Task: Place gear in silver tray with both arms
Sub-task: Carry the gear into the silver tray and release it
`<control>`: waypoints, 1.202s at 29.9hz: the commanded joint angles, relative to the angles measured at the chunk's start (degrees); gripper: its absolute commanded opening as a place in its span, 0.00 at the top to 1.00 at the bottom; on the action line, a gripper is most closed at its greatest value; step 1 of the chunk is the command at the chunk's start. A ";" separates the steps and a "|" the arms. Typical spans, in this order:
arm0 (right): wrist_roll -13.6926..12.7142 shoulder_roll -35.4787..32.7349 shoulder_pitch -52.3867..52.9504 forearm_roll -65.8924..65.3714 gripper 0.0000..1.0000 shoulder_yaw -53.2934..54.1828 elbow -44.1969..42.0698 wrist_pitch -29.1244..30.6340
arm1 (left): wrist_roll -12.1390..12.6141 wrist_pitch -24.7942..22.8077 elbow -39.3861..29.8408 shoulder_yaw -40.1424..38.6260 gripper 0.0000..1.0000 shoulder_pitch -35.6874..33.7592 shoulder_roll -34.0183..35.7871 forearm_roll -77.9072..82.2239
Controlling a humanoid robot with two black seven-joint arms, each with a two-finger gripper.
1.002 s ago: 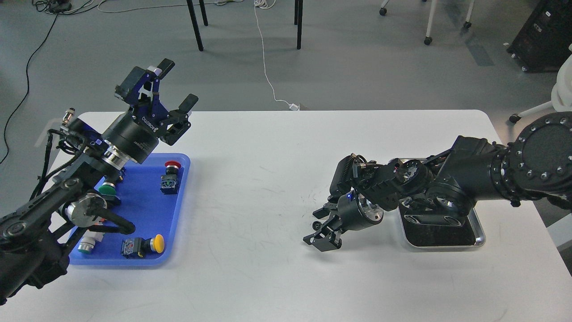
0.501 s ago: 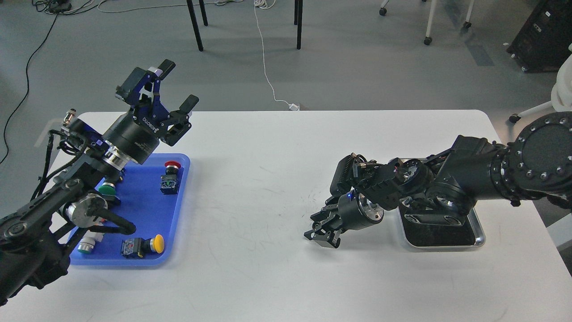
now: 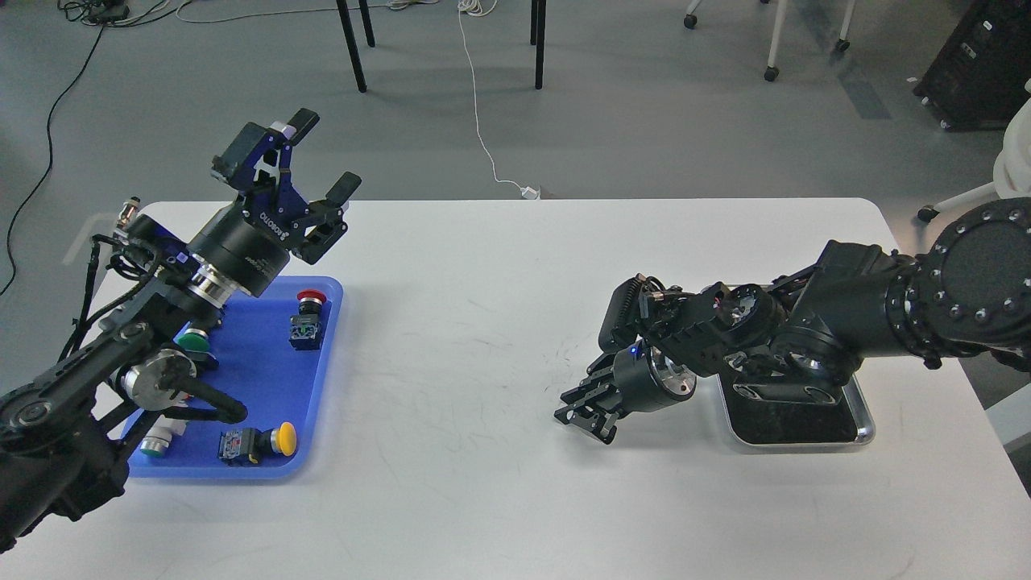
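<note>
My right gripper (image 3: 581,416) is low over the white table, left of the silver tray (image 3: 867,422). Its fingers are closed together, and the tiny black gear that lay between them a moment ago is hidden inside them. The silver tray lies at the right with a dark reflective bottom, and my right arm covers most of it. My left gripper (image 3: 325,155) is open and empty, raised above the back corner of the blue tray (image 3: 320,379).
The blue tray at the left holds several push-buttons: a red one (image 3: 308,317), a green one (image 3: 193,341) and a yellow one (image 3: 259,441). The white table (image 3: 467,338) stretches between the two trays. Chair and table legs stand on the floor behind.
My right gripper closed around the gear on the table, moving a little right. My left gripper shifted very slightly and stays open.
</note>
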 commanded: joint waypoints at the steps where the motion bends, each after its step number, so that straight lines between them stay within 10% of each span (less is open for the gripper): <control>1: -0.01 -1.74 2.40 0.40 0.82 0.45 0.93 -0.15 | 0.00 0.00 0.00 0.00 0.02 0.00 0.00 0.00; 18: -0.01 -32.41 4.09 -6.36 0.80 -3.41 6.65 0.46 | 0.79 -0.09 -0.88 0.53 0.02 0.00 -1.32 0.00; 30: -0.01 -33.74 -5.06 -6.27 0.74 -0.60 1.46 -0.07 | 0.88 -0.70 -1.15 0.35 0.02 0.00 -1.14 0.00; 34: -0.01 -33.74 -5.06 -6.19 0.44 0.63 1.99 -0.07 | 0.88 -0.70 -1.15 0.35 0.02 0.00 -1.14 0.00; 36: -0.01 -34.00 -5.06 -6.19 0.13 0.98 1.99 -0.15 | 0.96 -0.70 -1.15 0.35 0.02 0.00 -1.14 0.00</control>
